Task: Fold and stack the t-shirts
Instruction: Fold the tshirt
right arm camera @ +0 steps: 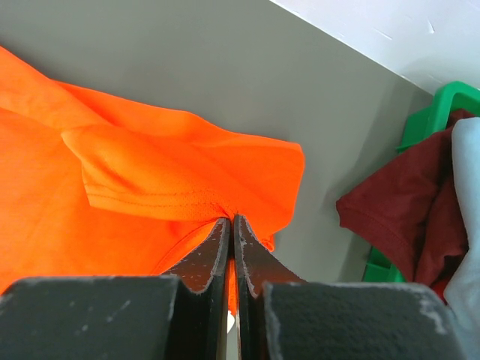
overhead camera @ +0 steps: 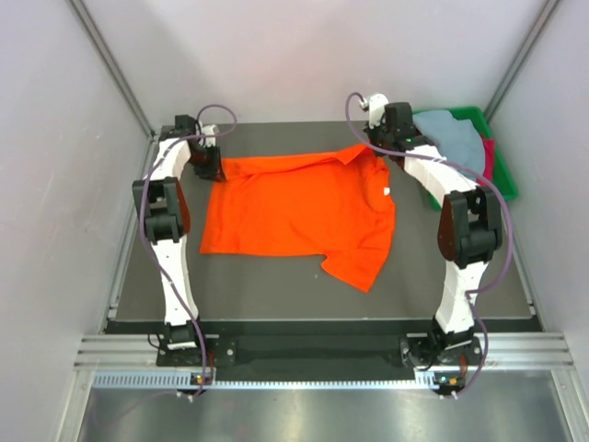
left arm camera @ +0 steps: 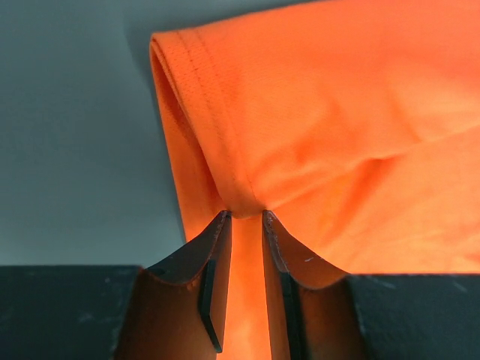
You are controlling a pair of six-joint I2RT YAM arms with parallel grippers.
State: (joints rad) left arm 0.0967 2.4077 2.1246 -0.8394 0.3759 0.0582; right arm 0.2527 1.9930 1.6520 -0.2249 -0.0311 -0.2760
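Orange hemmed edge between the slightly parted jaws of the left gripper (left arm camera: 244,216), gripped or merely touching impossible to tell. Right gripper (right arm camera: 231,219) clamped tight on a fold of the same orange shirt (overhead camera: 294,207), at its far right corner. Shirt spread across the grey table (overhead camera: 276,285) between both arms. Beyond, right, green tray (overhead camera: 504,184) with a dark red shirt (right arm camera: 397,202) and a pale grey-blue shirt (overhead camera: 456,136).

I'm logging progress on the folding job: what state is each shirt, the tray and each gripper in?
orange t-shirt: spread flat, unfolded, held at the far right corner
green tray: holds two other shirts
grey-blue t-shirt: crumpled in the tray
dark red t-shirt: crumpled, spilling over the tray's rim
left gripper: slightly open at the orange t-shirt's hem
right gripper: shut on the orange t-shirt's edge
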